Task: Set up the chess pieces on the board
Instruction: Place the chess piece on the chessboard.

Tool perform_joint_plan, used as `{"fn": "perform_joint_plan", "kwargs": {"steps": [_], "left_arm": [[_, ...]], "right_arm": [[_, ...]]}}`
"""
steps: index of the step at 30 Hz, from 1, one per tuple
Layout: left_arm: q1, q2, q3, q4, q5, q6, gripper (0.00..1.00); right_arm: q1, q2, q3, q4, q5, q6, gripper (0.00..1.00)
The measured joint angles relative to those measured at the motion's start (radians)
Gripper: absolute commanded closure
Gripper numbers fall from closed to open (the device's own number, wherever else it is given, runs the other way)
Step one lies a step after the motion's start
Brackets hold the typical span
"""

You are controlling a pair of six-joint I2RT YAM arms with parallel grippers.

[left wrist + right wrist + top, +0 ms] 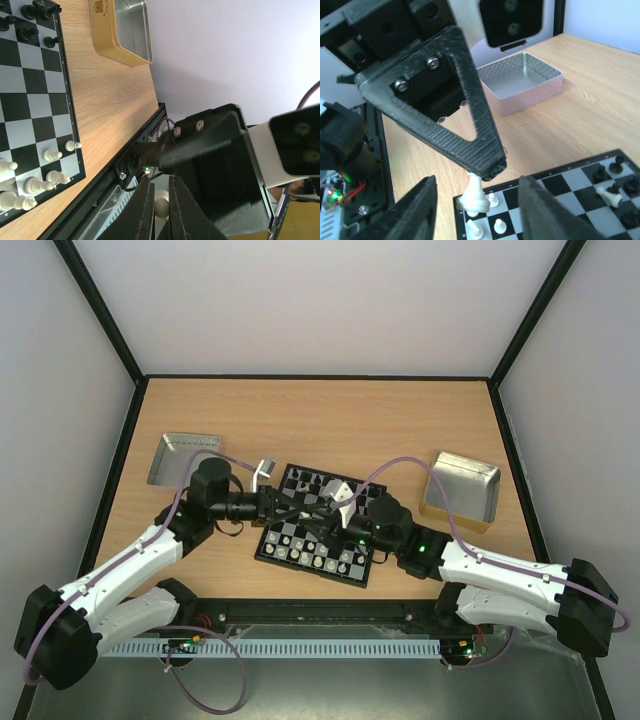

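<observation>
One cream-white chessman (pixel 475 194) is clamped in the closed left gripper (pixel 492 172) just above the white side of the chessboard (pixel 559 186), while the right gripper (pixel 476 179) is held spread apart around it, apparently so that the piece is handed across.

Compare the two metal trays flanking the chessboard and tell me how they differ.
The left tray has a pinkish-silver outer wall, while the right tray has a gold one. The left tray's inside is dimpled and the right tray's is smooth. From above, the left tray looks shallower than the right tray. Both are shiny rectangular metal trays lying on the table off the board, with no chess pieces visible in them.
</observation>
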Motion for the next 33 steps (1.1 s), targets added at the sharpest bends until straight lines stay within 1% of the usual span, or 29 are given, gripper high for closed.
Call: {"fn": "perform_joint_plan", "kwargs": {"steps": [4,6,8,11,14,17,21,25,28,33], "left_arm": [[-0.003,-0.002,0.006,-0.056,-0.042,0.053,0.96],[-0.003,-0.006,0.021,-0.109,-0.101,0.094,0.96],[-0.003,-0.019,0.034,-0.154,-0.166,0.135,0.96],[-0.011,-0.04,0.048,-0.212,-0.273,0.194,0.96],[-0.045,-0.04,0.063,-0.272,-0.389,0.245,0.96],[-0.14,-0.008,0.11,-0.346,-0.521,0.287,0.96],[-0.312,0.067,0.199,-0.398,-0.705,0.33,0.96],[-0.455,0.171,0.252,-0.42,-0.853,0.356,0.96],[-0.537,0.274,0.273,-0.436,-0.938,0.372,0.96],[-0.633,0.41,0.283,-0.438,-1.003,0.387,0.96]], "right_arm": [[0.0,-0.006,0.0,-0.018,0.019,0.028,0.36],[0.0,-0.023,0.0,-0.037,0.039,0.05,0.34],[0.0,-0.053,0.0,-0.058,0.077,0.081,0.33],[0.0,-0.087,0.005,-0.093,0.174,0.146,0.32],[-0.002,-0.075,0.052,-0.178,0.336,0.244,0.31],[-0.021,-0.029,0.118,-0.279,0.484,0.349,0.31],[-0.117,0.018,0.159,-0.394,0.58,0.533,0.32],[-0.222,0.019,0.145,-0.48,0.597,0.693,0.32],[-0.261,0.007,0.113,-0.51,0.592,0.779,0.32],[-0.287,-0.012,0.072,-0.536,0.571,0.855,0.32]]}}
